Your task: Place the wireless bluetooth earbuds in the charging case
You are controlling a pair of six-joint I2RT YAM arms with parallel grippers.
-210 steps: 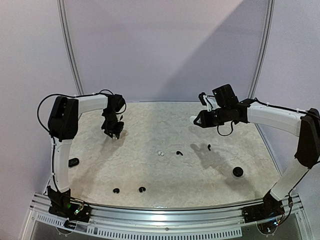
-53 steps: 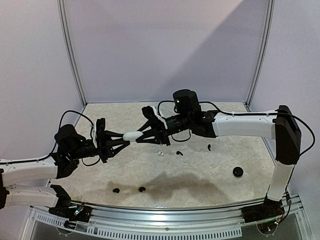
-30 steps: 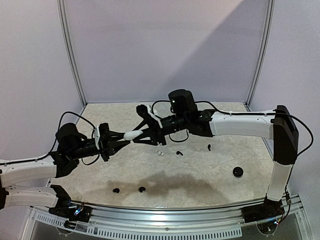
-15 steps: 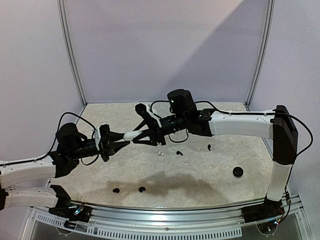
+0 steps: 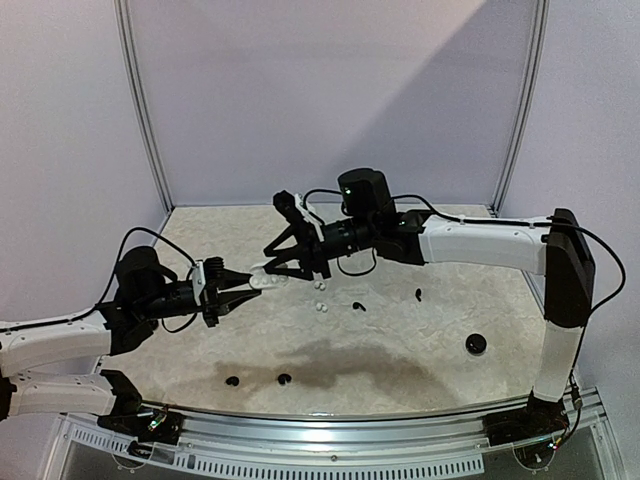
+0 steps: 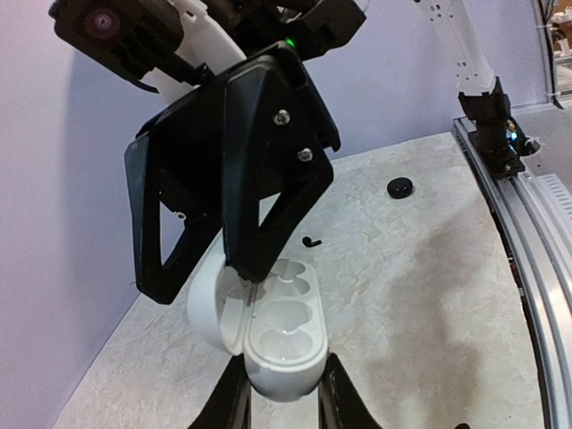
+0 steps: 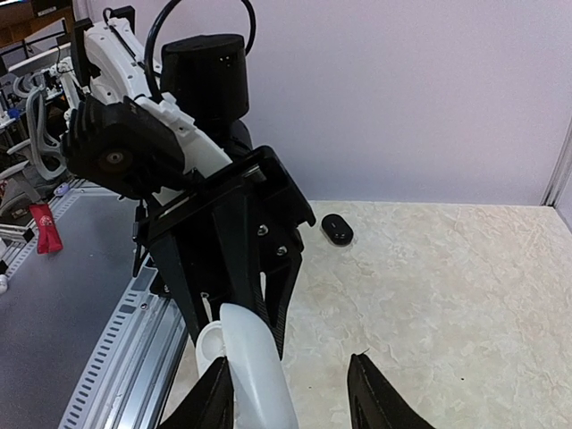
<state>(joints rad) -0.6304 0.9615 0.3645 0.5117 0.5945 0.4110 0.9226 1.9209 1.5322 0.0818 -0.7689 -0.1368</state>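
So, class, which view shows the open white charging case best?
Left wrist view: the white charging case sits close, lid open, inner wells facing the lens. The right wrist view shows only its smooth outer shell; the top view, a tiny white speck.

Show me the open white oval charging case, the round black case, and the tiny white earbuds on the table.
open white oval charging case (image 6: 282,347), left wrist view, on its lower tray
round black case (image 5: 476,344), top external view, middle of its top
tiny white earbuds (image 5: 322,308), top external view, on the pair
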